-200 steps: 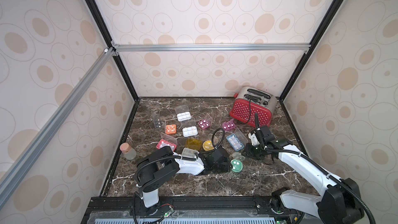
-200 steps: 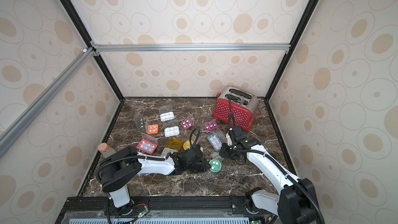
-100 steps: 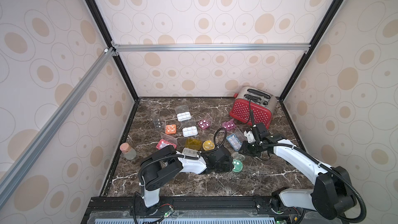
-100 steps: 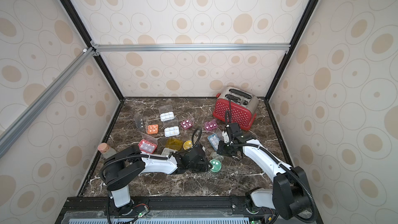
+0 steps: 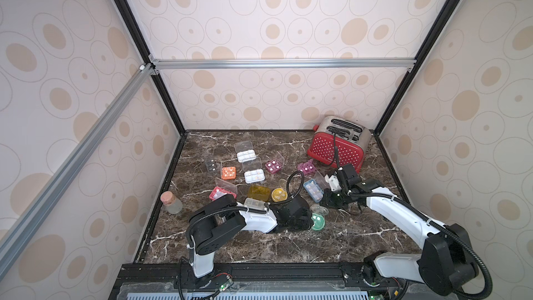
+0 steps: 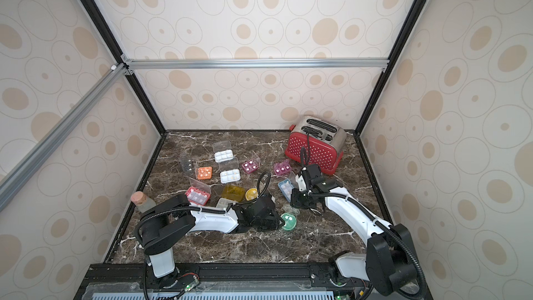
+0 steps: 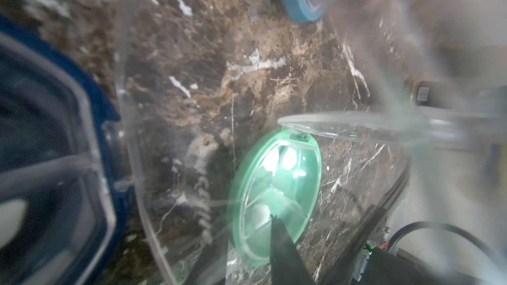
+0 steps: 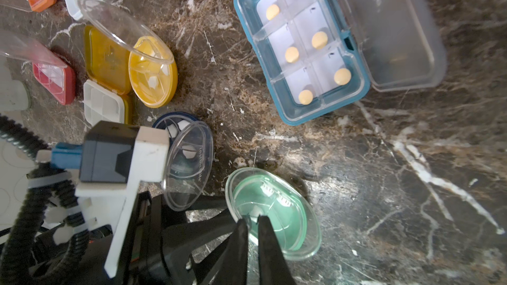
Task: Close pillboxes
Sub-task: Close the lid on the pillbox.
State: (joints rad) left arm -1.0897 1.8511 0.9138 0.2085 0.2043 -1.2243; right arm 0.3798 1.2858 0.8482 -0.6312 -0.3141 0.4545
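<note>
A round green pillbox lies at the front middle, its clear lid raised on the far side. My right gripper is shut, tips over that lid's edge; contact is unclear. My left gripper lies low beside the green base with its fingers a little apart and marble showing between them. Next to it a navy round pillbox has its lid up. A blue pillbox and a yellow round one stand open.
Several more pillboxes spread behind: red, amber, orange, two white, magenta, purple. A red toaster sits at the back right, a cork-stoppered jar by the left wall.
My right gripper has moved slightly left to the green pillbox's lid and its fingers have come together. The left gripper's fingers have narrowed slightly beside the green base.
</note>
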